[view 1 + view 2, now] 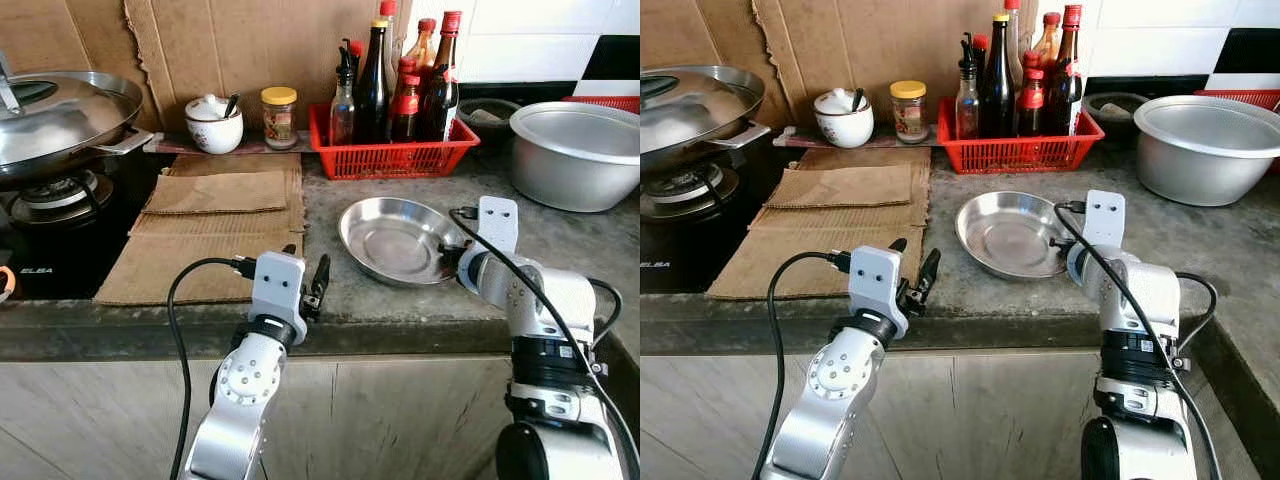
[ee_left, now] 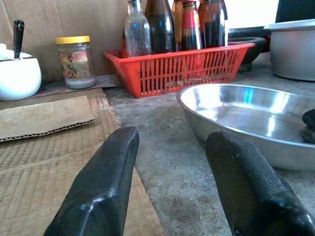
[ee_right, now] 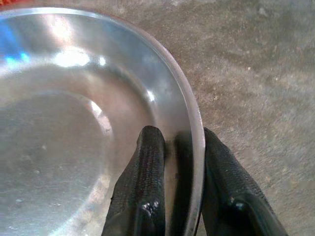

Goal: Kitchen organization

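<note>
Right tool is open around the steel dish's right rim, 1 finger inside, 1 outside. Thin, stiff and likely slippery, it is best held at that rim. Shallow and shiny, it sits on the desk before the red basket. Left tool hovers open, empty, beside the dish.

Quick tally: one shallow steel plate with its rim sitting between the right gripper's fingers, one big metal bowl, one red basket with about seven bottles as far as I can count, one yellow-lidded jar, one white pot, one lidded wok, and two cardboard sheets stacked.
</note>
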{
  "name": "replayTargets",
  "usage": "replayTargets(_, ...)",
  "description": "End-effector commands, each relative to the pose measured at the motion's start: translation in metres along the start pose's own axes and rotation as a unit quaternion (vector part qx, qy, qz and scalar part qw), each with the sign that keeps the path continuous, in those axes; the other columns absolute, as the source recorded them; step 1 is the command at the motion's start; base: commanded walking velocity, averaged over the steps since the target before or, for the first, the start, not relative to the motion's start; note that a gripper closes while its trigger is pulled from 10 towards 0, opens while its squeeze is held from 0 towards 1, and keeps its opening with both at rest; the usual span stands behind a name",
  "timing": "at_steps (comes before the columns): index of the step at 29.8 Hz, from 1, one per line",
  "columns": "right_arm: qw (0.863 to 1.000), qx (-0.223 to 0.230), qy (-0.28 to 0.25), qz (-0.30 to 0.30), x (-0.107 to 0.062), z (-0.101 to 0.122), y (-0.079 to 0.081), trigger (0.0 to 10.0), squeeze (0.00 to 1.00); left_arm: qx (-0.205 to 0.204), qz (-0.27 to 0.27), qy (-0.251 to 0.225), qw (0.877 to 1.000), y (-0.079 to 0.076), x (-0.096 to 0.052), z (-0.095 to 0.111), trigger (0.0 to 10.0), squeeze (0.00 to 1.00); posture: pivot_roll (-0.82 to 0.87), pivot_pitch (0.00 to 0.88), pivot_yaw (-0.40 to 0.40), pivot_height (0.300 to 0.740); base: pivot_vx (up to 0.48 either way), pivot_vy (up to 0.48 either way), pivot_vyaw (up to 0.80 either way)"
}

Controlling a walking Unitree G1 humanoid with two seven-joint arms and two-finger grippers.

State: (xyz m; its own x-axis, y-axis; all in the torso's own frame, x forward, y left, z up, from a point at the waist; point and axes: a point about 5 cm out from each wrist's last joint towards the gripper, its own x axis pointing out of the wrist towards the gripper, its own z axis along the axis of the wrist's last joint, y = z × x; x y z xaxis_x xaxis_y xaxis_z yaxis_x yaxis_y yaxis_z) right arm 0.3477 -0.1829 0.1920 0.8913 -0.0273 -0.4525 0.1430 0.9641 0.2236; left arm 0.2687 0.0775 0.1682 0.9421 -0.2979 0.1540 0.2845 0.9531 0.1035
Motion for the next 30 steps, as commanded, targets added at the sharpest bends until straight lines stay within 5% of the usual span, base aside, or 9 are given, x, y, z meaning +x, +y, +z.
replayTargets(1,0.999,0.037,0.010,0.029,0.001,-0.005,0.010,0.0,0.00,0.000,0.004,-0.001,1.000,0.001,0.000,0.001,10.0,0.00,0.03,0.010,-0.031,0.740,0.000,0.000,0.00)
replayTargets(8,0.991,0.101,-0.069,0.060,-0.007,0.010,0.025,0.0,0.00,-0.001,0.004,-0.002,1.000,0.001,0.000,0.002,10.0,0.00,0.03,0.015,-0.029,0.740,0.000,0.000,0.00)
replayTargets(13,0.985,0.102,-0.121,0.063,-0.013,0.018,0.030,0.0,0.00,-0.002,0.004,-0.001,1.000,0.001,0.000,0.001,10.0,0.00,0.03,0.019,-0.029,0.740,0.000,0.000,0.00)
replayTargets(18,0.974,0.041,-0.214,0.055,-0.024,0.030,0.035,0.0,0.00,-0.002,0.006,-0.001,1.000,0.001,0.000,0.002,10.0,0.00,0.03,0.021,-0.029,0.740,0.000,0.000,0.00)
replayTargets(30,0.943,-0.070,-0.323,0.046,-0.046,0.032,0.048,0.0,0.00,-0.004,0.007,-0.003,1.000,0.002,0.001,0.003,10.0,0.00,0.03,0.025,-0.027,0.740,0.000,0.000,0.00)
